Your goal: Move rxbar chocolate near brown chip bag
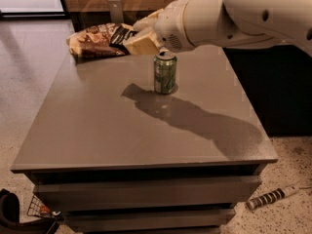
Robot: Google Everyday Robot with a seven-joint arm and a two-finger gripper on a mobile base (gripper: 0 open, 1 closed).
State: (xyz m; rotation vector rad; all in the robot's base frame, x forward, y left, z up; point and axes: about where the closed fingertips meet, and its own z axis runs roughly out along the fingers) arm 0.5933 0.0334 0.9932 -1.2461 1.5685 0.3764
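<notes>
**Rxbar chocolate point(118, 34) at the brown chip bag point(90, 42): carrying it raised**

Grey table point(122, 130): bears the bag at the far left corner and a green can point(165, 73) upright towards the back, right of the bag and apart from it.

White arm point(234, 13): reaches in from the right, passing just above the can top and casting a long shadow across the tabletop.

Bag: puffy, wrinkled, lying flat, right end partly hidden.

Gripper point(127, 37): raised above the table at the bag's right end, clamped on the bar.

Bar: pinched by one end, tilted, overlapping the bag in this view. Impossible to tell whether over the foil or just in front of it.

Advice, as judgement only:
- Lower onto bare tabletop just beside the bag's near or right edge, not onto the foil, to avoid a slide off the puffy surface.
- Keep the wrist off the can during descent.
- Release only after flat contact with the surface.
- Withdraw upward rather than sideways, sparing both bar and can.
</notes>
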